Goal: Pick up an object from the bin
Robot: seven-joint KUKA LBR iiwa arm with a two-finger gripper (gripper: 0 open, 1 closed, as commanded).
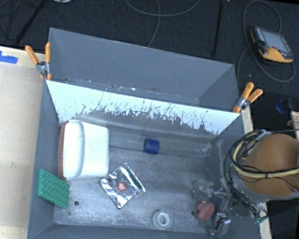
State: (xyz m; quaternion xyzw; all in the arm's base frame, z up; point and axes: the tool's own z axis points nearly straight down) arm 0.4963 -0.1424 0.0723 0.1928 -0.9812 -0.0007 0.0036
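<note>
Down in the near-right corner of the bin (pixel 144 82), we've got the gripper (pixel 212 214) sitting low by the floor, right at a small reddish lump (pixel 203 209). Our guess is that's the pick, since it lies closest to where the arm comes in. Is the pincer apart or clamped on it? Honestly, we can't tell, there's too much dark hardware around it. Everything else sits well apart, so nothing crowds it: tape ring (pixel 162 219), crumpled foil packet (pixel 122 185), blue block (pixel 151 146), white tub (pixel 92 149), green studded pad (pixel 53 188).
</note>
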